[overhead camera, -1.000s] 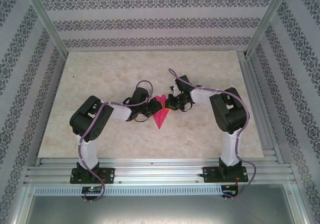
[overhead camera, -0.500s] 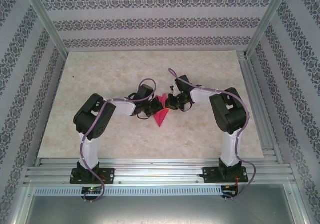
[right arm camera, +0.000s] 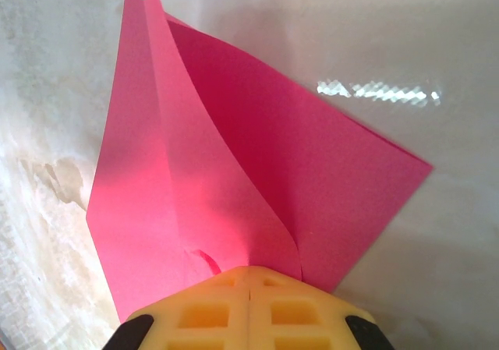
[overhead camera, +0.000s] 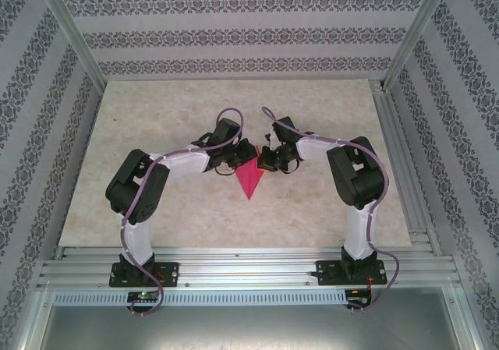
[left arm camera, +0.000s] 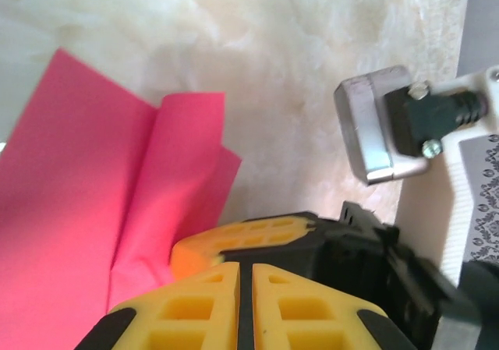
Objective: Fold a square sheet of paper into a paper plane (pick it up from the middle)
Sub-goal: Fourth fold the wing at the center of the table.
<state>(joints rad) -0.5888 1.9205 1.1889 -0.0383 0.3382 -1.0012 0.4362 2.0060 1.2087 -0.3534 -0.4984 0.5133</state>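
Magenta-red pointed paper sheet (overhead camera: 249, 180) lies on the marbled tabletop (overhead camera: 156, 116). The left pincer (overhead camera: 243, 153), slightly open and empty, has swung off its crease, which looks finished. The right pincer (overhead camera: 263, 161) stays clamped on the far corner.

Lab test cell: aluminium frame (overhead camera: 234, 268), wallpapered walls (overhead camera: 234, 38)

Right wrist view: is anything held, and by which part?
The right gripper pinches the folded paper at the edge where its flaps meet.
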